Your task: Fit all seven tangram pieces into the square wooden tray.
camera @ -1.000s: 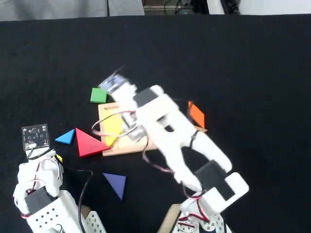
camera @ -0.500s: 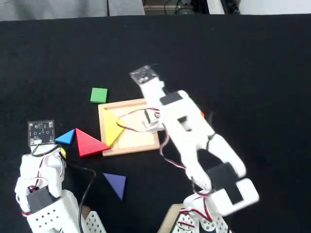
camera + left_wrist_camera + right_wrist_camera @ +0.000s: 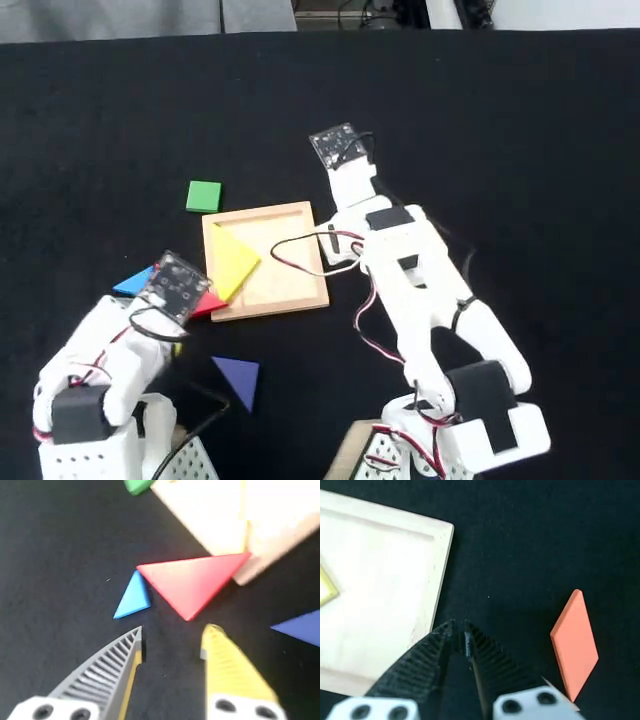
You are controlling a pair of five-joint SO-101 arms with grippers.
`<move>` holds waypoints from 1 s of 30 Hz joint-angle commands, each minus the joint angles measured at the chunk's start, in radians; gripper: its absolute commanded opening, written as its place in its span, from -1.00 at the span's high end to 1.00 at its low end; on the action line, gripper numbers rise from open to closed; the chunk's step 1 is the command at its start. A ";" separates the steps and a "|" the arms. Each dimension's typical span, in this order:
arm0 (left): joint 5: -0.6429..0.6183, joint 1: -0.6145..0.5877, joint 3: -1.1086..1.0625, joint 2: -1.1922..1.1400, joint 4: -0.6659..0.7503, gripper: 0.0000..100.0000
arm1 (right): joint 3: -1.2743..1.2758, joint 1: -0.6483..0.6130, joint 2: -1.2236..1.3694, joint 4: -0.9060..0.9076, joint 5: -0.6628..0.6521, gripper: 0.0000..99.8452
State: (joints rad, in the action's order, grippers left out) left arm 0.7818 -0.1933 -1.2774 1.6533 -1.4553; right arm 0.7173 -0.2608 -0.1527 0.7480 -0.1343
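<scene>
The left gripper [image 3: 174,630] hangs spread and empty, a light-blue triangle [image 3: 134,597] and a red triangle [image 3: 192,580] just ahead of its tips. The red one touches the wooden tray [image 3: 215,515], which holds a yellow triangle [image 3: 232,262]. The right gripper [image 3: 458,626], pinched shut and empty, hovers beside the tray's edge, an orange parallelogram [image 3: 575,645] nearby.

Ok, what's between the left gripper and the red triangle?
Just bare black table between left gripper and red triangle, per the left wrist view; the light-blue triangle sits aside.

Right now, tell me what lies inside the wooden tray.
One yellow triangle lies in the tray, at its left side; the remaining floor is bare wood. A cable crossing the right edge hides a thin strip.
</scene>
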 commanded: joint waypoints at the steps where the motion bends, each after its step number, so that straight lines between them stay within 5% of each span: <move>1: 0.011 0.041 -0.074 -0.032 0.089 0.37 | -0.004 0.012 -0.050 -0.017 0.002 0.98; 15: 0.189 0.074 -0.426 0.143 0.431 0.39 | 0.012 0.075 -0.004 -0.081 -0.040 0.98; 21: 0.370 0.030 -0.423 0.150 0.400 0.39 | -0.088 0.078 0.145 -0.064 -0.061 0.98; 30: 0.382 0.067 -0.424 0.114 0.417 0.39 | -0.263 0.080 0.317 0.069 -0.061 0.98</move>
State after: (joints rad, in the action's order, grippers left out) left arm 1.1592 -0.1488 -1.6809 1.7898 -1.0687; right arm 0.5470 -0.1995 0.1481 0.7695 -0.1880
